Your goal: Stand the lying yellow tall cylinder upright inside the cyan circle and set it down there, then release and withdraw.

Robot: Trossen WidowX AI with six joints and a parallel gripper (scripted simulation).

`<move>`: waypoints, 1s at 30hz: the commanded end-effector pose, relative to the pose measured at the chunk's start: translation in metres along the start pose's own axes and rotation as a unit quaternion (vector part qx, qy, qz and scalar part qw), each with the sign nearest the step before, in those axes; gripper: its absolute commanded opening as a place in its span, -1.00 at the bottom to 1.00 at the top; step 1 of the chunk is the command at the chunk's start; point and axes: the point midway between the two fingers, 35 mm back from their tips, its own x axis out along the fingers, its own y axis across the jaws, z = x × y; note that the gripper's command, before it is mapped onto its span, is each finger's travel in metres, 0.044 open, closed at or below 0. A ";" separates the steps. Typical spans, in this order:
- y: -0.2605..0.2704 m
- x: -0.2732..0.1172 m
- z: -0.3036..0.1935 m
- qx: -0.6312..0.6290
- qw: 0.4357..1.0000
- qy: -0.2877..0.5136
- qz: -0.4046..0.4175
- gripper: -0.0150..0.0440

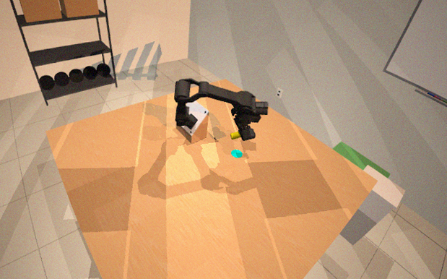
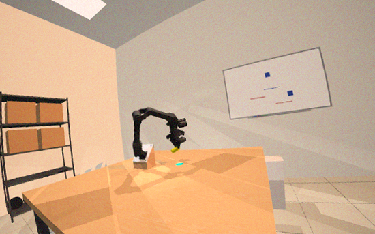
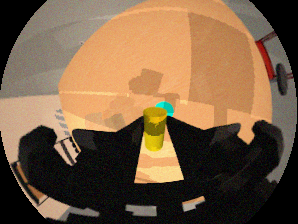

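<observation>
My gripper (image 1: pixel 240 136) (image 2: pixel 177 148) (image 3: pixel 154 119) grips the yellow cylinder (image 1: pixel 235 135) (image 2: pixel 175 149) (image 3: pixel 154 121), lifted but tilted; standing it inside the cyan circle (image 1: pixel 236 153) (image 2: pixel 179 164) (image 3: pixel 165 108), releasing and withdrawing remain

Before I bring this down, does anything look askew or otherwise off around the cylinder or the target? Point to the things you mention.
Nothing looks damaged or spilled. The yellow cylinder (image 1: pixel 235 135) (image 2: pixel 175 149) (image 3: pixel 154 131) is tilted well off upright in the hand (image 1: pixel 247 135) (image 2: pixel 178 147), raised above the table (image 1: pixel 207 245) (image 2: pixel 180 217), and not over the cyan circle (image 1: pixel 236 153) (image 2: pixel 179 164) (image 3: pixel 165 108).
</observation>
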 end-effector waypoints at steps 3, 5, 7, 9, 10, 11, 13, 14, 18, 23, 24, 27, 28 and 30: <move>0.002 0.002 -0.001 -0.002 1.000 -0.018 0.013 -0.14; 0.002 0.002 -0.001 -0.002 1.000 -0.025 0.017 -0.14; 0.002 0.003 -0.001 -0.002 0.999 -0.031 0.020 -0.14; 0.002 0.004 -0.001 -0.001 0.999 -0.037 0.024 -0.14; 0.002 0.004 -0.001 -0.001 0.999 -0.040 0.026 -0.14; 0.002 0.005 -0.001 -0.001 0.999 -0.044 0.028 -0.14; 0.002 0.006 -0.001 -0.001 0.998 -0.050 0.031 -0.14; 0.002 0.006 -0.001 -0.001 0.998 -0.053 0.033 -0.14; 0.002 0.007 -0.001 -0.001 0.997 -0.066 0.040 -0.14; 0.003 0.009 -0.001 -0.002 0.995 -0.083 0.047 -0.14; 0.003 0.009 -0.001 -0.002 0.995 -0.086 0.049 -0.14; 0.003 0.010 0.000 -0.002 0.994 -0.096 0.053 -0.14; 0.003 0.010 0.000 -0.002 0.994 -0.100 0.054 -0.14; 0.003 0.011 0.000 -0.002 0.993 -0.106 0.057 -0.14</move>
